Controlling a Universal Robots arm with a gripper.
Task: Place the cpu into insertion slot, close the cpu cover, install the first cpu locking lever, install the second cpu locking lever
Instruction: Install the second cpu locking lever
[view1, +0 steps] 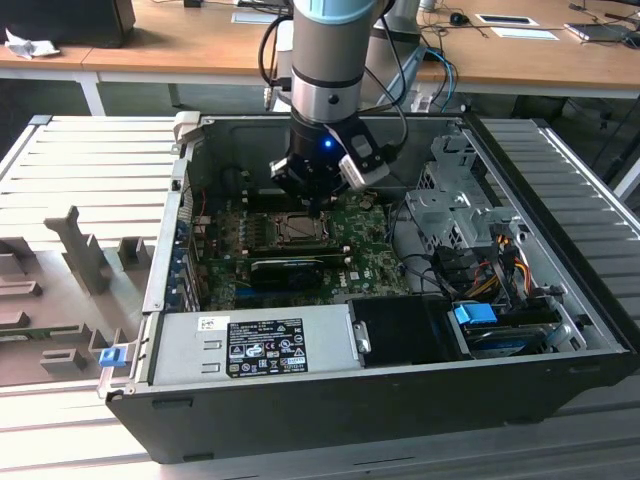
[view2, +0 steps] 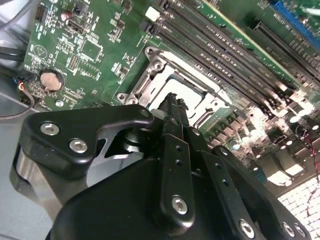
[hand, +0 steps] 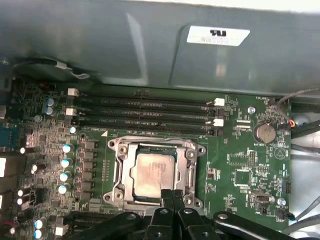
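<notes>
Jaws over flat, seated cpu (hand: 152, 172)

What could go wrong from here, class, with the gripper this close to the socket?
1. The gripper sits at the edge of the cover over the cpu; pressing off-centre might skew the frame or load the chip unevenly.
2. Memory slots and capacitors stand close by; a sideways slip could strike them.
</notes>
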